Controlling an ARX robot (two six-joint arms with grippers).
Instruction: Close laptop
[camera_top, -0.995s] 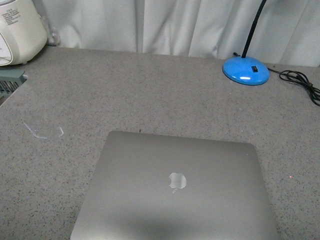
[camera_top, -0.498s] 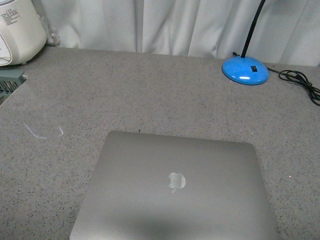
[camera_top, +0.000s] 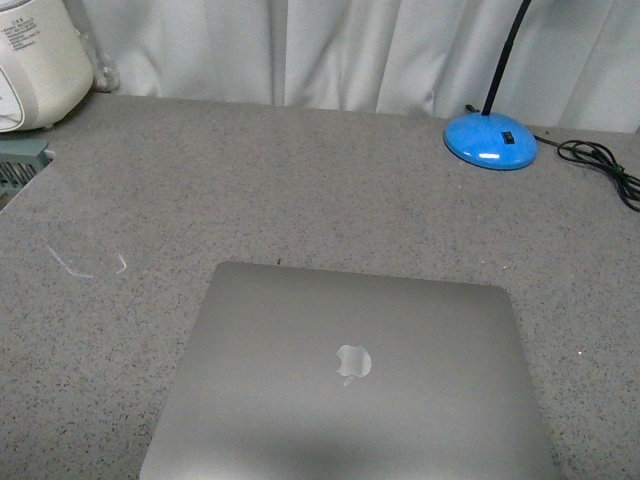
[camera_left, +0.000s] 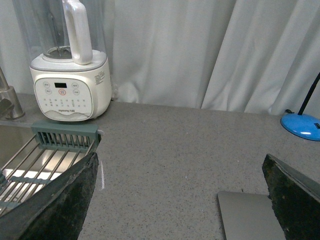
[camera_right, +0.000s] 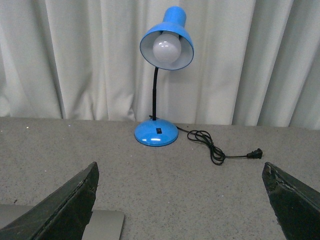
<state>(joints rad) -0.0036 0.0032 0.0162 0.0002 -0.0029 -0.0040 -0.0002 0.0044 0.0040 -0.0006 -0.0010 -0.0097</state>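
The grey-silver laptop (camera_top: 350, 375) lies shut and flat on the speckled grey counter (camera_top: 300, 180), lid up, its apple logo (camera_top: 353, 362) showing. A corner of it shows in the left wrist view (camera_left: 245, 215) and in the right wrist view (camera_right: 107, 224). Neither arm shows in the front view. My left gripper (camera_left: 182, 205) is open and empty, above the counter, with the laptop corner beside one dark finger (camera_left: 295, 200). My right gripper (camera_right: 182, 205) is open and empty over bare counter, the laptop corner near its finger (camera_right: 65, 207).
A blue desk lamp (camera_top: 491, 140) with a black cord and plug (camera_right: 215, 149) stands at the back right. A white appliance (camera_left: 70, 82) stands at the back left beside a sink with a rack (camera_left: 45, 160). White curtains hang behind.
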